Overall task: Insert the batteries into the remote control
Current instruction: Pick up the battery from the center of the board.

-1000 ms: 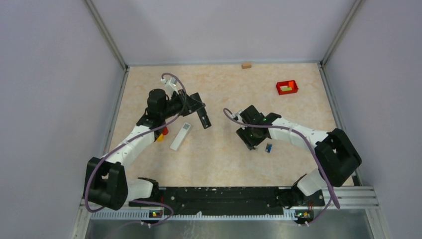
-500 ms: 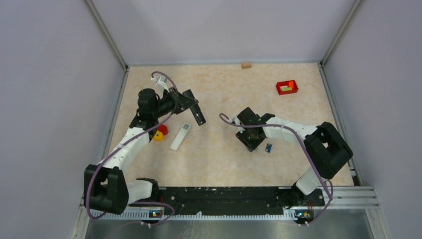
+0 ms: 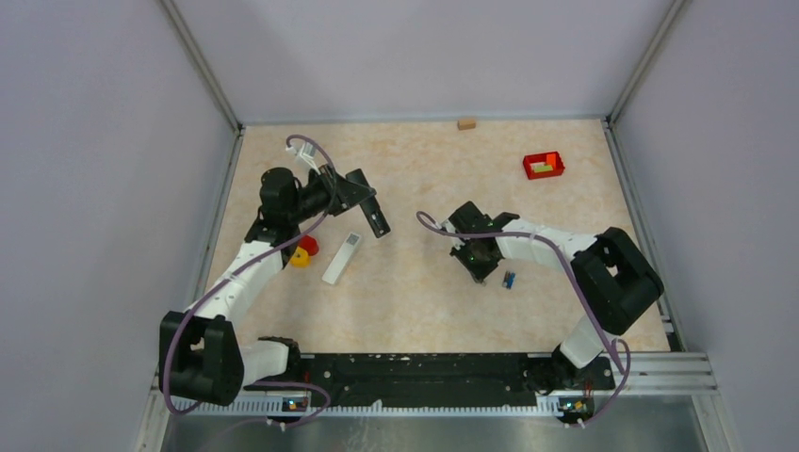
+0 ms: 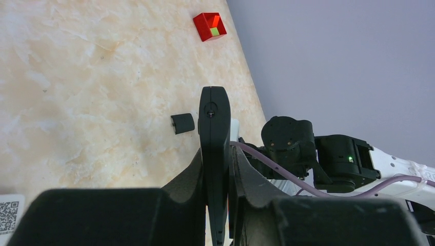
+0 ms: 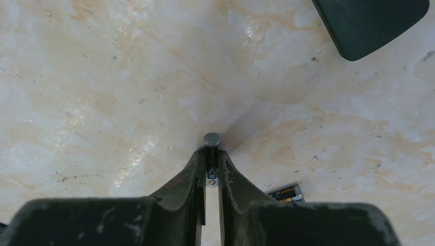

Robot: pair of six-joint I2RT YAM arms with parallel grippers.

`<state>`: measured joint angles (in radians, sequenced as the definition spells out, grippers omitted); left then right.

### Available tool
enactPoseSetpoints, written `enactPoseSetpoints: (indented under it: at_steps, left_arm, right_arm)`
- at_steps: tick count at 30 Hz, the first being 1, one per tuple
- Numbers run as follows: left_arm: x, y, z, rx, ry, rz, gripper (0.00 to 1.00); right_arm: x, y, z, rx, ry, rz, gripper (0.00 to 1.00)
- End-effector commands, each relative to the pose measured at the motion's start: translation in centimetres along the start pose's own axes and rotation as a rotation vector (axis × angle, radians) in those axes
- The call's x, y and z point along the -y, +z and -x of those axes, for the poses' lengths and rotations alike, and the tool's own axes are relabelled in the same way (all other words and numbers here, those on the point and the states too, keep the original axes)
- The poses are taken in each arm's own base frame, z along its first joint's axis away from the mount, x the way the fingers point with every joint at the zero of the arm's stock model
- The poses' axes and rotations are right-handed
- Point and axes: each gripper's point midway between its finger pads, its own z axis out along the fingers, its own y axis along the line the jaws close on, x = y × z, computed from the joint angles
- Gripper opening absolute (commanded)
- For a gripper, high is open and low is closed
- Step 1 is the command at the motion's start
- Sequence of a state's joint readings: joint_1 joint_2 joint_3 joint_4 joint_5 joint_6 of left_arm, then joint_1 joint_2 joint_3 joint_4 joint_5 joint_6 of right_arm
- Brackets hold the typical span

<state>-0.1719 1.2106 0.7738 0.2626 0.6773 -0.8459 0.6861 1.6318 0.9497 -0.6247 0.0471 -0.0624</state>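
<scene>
My left gripper (image 3: pixel 363 200) is shut on a black remote (image 3: pixel 377 219) and holds it above the table, left of centre. In the left wrist view the remote (image 4: pixel 214 118) stands edge-on between the jaws of the left gripper (image 4: pixel 219 156). My right gripper (image 3: pixel 481 264) is low over the table's middle. It (image 5: pixel 211 157) is shut on a dark battery (image 5: pixel 211 139) whose metal end points forward at the table. A second dark battery (image 5: pixel 287 193) lies just to its right. A small blue piece (image 3: pixel 509 279) lies beside the right gripper.
A white flat oblong piece (image 3: pixel 341 257) lies below the held remote. Red and yellow items (image 3: pixel 303 250) sit left of it. A small black cover piece (image 4: pixel 182 123) lies on the table. A red box (image 3: pixel 544 166) and a wooden block (image 3: pixel 465 123) stand at the back.
My left arm has drawn back to the left with the black remote, then held still. My right gripper has lowered slightly and closed, still low over the batteries.
</scene>
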Motion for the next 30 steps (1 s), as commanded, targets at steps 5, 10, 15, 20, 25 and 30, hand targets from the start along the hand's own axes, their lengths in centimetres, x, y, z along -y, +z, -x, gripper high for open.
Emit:
enactPoseSetpoints:
  at_steps: [5,10,15,20,25,30]
  left_arm:
    - [1.4,-0.6,0.5,0.028,0.033,-0.056,0.00]
    - [1.3,-0.5,0.5,0.027,0.028,-0.053,0.00]
    - [1.3,-0.4,0.4,0.019,0.019,-0.059,0.00]
    - [0.9,0.0,-0.4,-0.012,-0.040,-0.074,0.00]
    - [0.6,1.4,-2.4,-0.076,-0.186,-0.141,0.00]
    - [1.1,3.7,-5.0,-0.145,-0.287,-0.219,0.00]
  right_arm:
    - [1.1,-0.2,0.2,-0.013,0.061,-0.046,0.36]
    - [0.9,-0.1,-0.1,-0.027,0.049,-0.031,0.24]
    - [0.8,0.4,0.0,-0.044,0.059,-0.032,0.09]
    - [1.5,-2.2,4.6,0.157,0.168,-0.064,0.05]
    - [-1.0,-7.8,10.0,0.423,0.316,0.107,0.06]
    - [-3.6,-14.7,13.1,0.614,0.393,0.289,0.06]
